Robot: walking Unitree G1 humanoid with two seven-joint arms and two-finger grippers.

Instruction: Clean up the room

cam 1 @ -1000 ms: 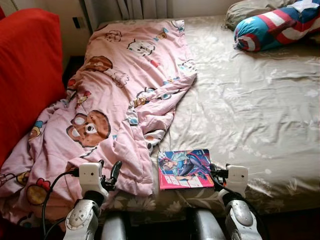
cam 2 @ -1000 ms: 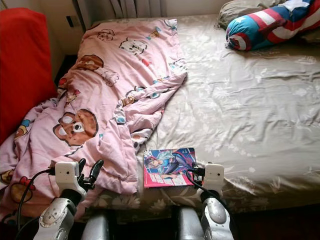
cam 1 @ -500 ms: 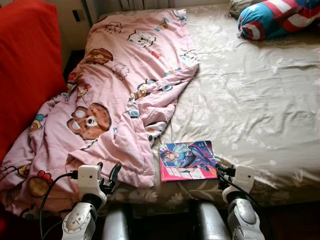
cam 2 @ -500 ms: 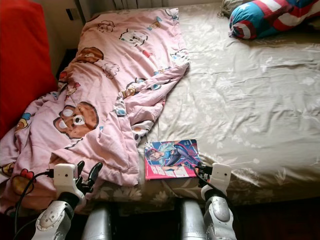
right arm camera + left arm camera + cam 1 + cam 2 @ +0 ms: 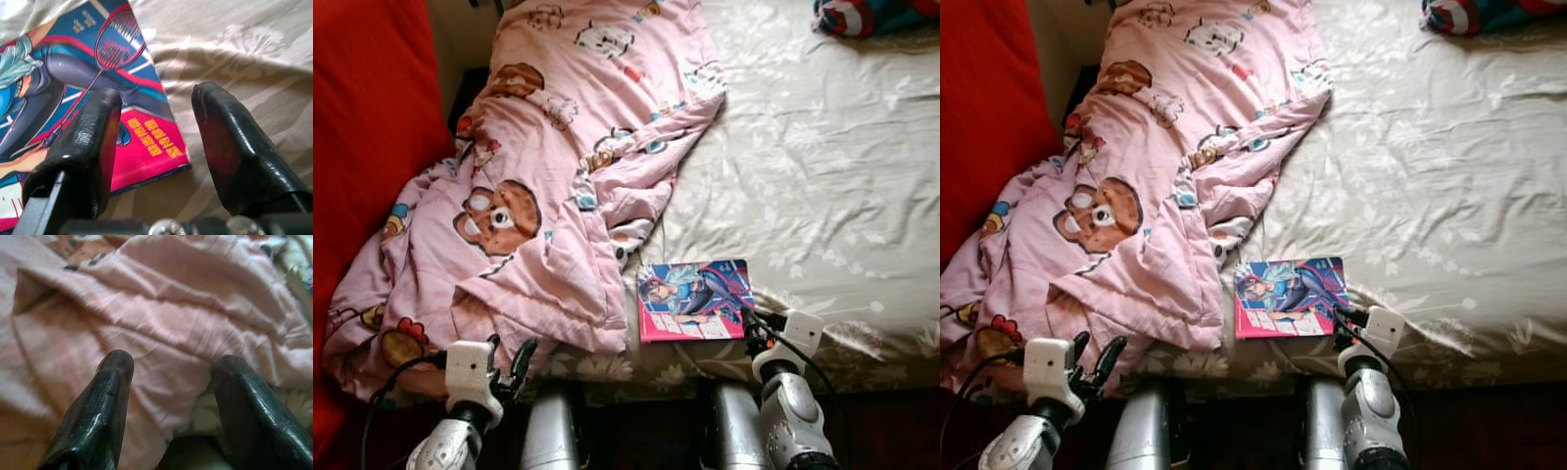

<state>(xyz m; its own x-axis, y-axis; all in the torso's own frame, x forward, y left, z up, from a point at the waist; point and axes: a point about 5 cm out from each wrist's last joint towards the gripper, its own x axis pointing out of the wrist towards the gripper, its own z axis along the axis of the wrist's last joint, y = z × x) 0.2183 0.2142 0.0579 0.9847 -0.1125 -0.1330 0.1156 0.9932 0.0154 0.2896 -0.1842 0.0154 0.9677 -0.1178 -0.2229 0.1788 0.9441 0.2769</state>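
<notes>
Black, both pairs of my fingers stand apart and hold nothing. My right gripper (image 5: 156, 105) sits at the near edge of the bed, at the near right corner of the comic book (image 5: 693, 300): one finger (image 5: 80, 142) lies over the magenta cover, the other (image 5: 234, 147) over the bare sheet just beside the book's right edge. Whether the fingers actually press on the cover I cannot tell.

My left gripper (image 5: 171, 367) is at the near left, fingers spread, pointing at the folded near hem of the pink blanket (image 5: 548, 186). The fabric is close in front of the fingertips; contact cannot be confirmed.

Comic book: lies flat on the beige floral sheet (image 5: 822, 176), near edge of the bed, just right of the blanket's near corner. Cover is magenta and blue, with a drawn figure and a racket outline. Yellow lettering on the magenta band and small print along the far edge, none of it legible.

Blanket: pink, printed with cartoon bears and other animals, rumpled, covering the left of the bed from far to near.

Far right: a red, white and blue striped cushion (image 5: 871, 15), well apart from the book. Left: a red upholstered surface (image 5: 367, 127) beside the bed.
</notes>
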